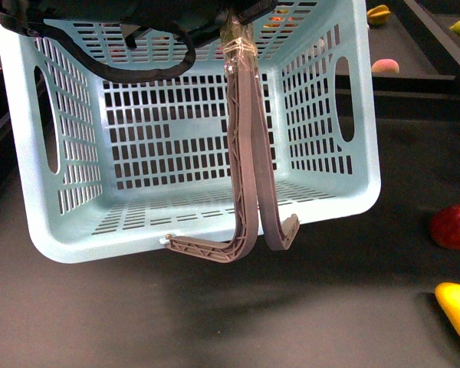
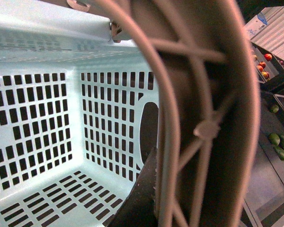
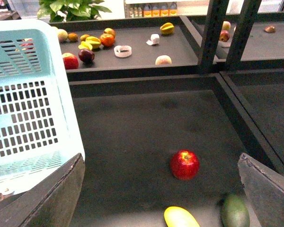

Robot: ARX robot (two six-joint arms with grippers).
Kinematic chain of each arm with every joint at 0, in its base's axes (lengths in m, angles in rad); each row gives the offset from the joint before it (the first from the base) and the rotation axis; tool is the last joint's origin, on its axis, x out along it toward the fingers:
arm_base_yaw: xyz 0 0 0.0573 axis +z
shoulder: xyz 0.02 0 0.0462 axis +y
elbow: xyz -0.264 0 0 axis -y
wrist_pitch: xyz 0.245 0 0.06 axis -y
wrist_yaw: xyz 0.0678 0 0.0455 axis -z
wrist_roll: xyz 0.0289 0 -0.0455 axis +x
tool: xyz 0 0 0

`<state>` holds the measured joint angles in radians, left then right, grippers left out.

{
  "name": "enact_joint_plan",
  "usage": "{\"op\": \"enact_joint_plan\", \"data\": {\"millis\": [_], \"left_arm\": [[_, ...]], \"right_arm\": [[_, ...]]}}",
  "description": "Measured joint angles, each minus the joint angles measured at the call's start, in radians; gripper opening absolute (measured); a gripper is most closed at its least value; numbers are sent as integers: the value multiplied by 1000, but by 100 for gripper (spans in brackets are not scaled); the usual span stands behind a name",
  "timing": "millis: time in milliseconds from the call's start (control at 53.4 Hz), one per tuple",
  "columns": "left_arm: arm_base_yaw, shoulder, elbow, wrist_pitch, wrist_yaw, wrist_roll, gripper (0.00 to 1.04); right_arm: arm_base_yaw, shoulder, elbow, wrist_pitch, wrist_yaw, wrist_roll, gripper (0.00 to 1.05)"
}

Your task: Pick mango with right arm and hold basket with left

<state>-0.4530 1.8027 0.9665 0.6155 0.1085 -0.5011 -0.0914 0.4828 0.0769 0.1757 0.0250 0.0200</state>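
- the light blue basket (image 1: 69,230) hangs clear of the dark desk (image 1: 215,330), tipped so its open top faces the robot, its shadow on the desk below.
- its two grey-brown handles (image 1: 245,153) run side by side from the lower rim up to the left gripper (image 1: 241,9) at the top of the front view, bound together there with clear tape (image 1: 238,47).
- the left gripper is clamped on the handles. its wrist camera shows one dark finger (image 2: 141,198) lying against a handle, with the basket's slotted floor and an oval cut-out beyond.
- the mango (image 1: 458,310), smooth and yellow, lies on the desk at the robot's far right, well apart from the basket and close to the near edge of the front view.
- a red apple (image 1: 454,226) lies just behind the mango, near it but not touching.
- the right gripper (image 3: 160,163) hangs above the desk with its jaws spread wide, gripping nothing. its wrist camera looks down on the apple and the mango.
- a dark green fruit (image 3: 235,213) lies just beside the mango, a small gap between them.
- behind the desk, a raised shelf (image 3: 189,56) carries scattered fruit, among them a yellow starfruit (image 3: 167,28).
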Motion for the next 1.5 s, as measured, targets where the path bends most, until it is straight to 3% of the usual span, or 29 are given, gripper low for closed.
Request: {"op": "enact_joint_plan", "data": {"millis": [262, 562, 881, 1500], "left_arm": [[0, 0, 0, 0, 0, 0, 6], [0, 0, 0, 0, 0, 0, 6], [0, 0, 0, 0, 0, 0, 6], [0, 0, 0, 0, 0, 0, 6]], "right_arm": [[-114, 785, 62, 546, -102, -77, 96], [-159, 1447, 181, 866, -130, -146, 96], [-190, 1960, 411, 927, -130, -159, 96], [-217, 2226, 729, 786, -85, -139, 96]]}}
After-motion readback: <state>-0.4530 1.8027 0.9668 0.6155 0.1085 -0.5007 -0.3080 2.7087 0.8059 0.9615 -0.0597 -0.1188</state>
